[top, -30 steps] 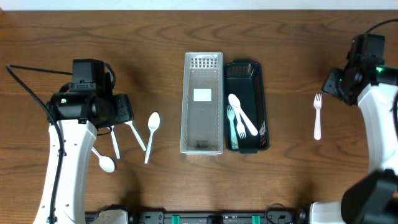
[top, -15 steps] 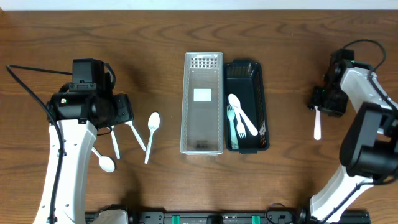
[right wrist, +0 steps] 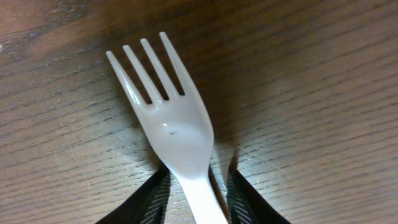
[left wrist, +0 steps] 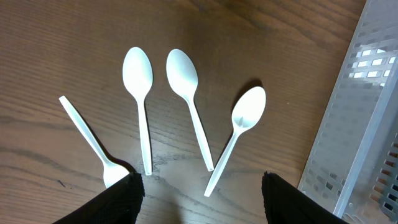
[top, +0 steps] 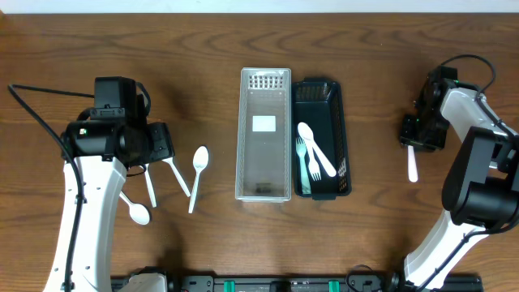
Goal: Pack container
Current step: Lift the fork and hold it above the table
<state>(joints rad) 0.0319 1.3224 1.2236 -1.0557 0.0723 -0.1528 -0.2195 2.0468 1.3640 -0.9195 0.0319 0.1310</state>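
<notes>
A white plastic fork lies on the wood table at the far right; its handle shows in the overhead view. My right gripper is down at the table, its fingers straddling the fork's neck with narrow gaps on both sides. Several white spoons lie at the left. My left gripper hovers partly open and empty well above them. A clear perforated tray stands beside a black tray that holds white cutlery.
Cables run from both arms. Bare wood lies between the spoons and the clear tray, and between the black tray and the fork.
My right arm swung in from the far right and came down over the fork's head, fingers either side of its neck. The left arm and spoons have not moved.
</notes>
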